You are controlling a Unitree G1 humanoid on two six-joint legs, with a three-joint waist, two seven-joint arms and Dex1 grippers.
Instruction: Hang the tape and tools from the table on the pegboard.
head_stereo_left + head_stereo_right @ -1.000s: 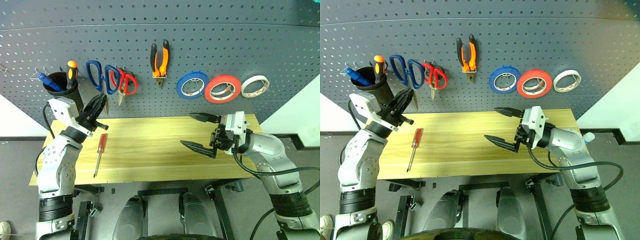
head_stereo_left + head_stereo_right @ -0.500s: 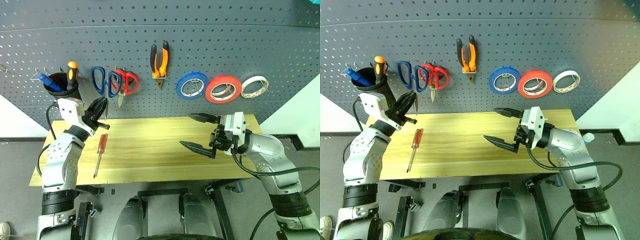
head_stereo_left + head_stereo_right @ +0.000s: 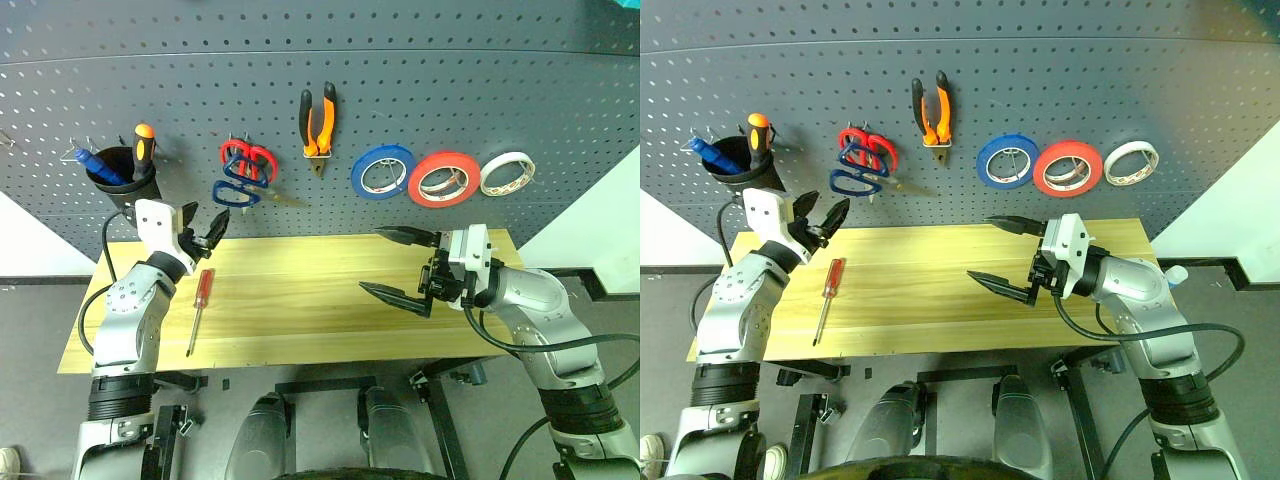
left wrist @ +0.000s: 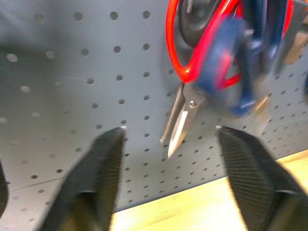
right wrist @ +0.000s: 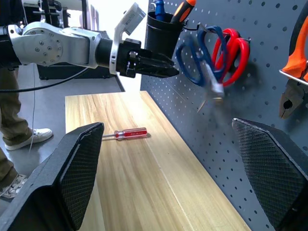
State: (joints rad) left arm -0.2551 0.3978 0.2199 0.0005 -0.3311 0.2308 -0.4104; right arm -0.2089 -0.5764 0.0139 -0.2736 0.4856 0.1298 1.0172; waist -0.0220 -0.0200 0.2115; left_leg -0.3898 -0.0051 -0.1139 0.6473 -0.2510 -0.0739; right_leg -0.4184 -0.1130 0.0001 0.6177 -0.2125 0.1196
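The dark grey pegboard (image 3: 420,90) carries blue-handled scissors (image 3: 238,190) swung sideways under the red scissors (image 3: 247,160). A red-handled screwdriver (image 3: 199,305) lies on the yellow table (image 3: 300,310). Both the left gripper (image 3: 203,231) and right gripper (image 3: 398,268) stand apart, empty.

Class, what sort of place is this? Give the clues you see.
Probably a workshop or lab tool station: a pegboard hung with pliers, scissors and tape rolls, above a wooden table.

Twin head views down over table (image 3: 300,300) and pegboard (image 3: 420,90); wrist views close, sharing pegboard.
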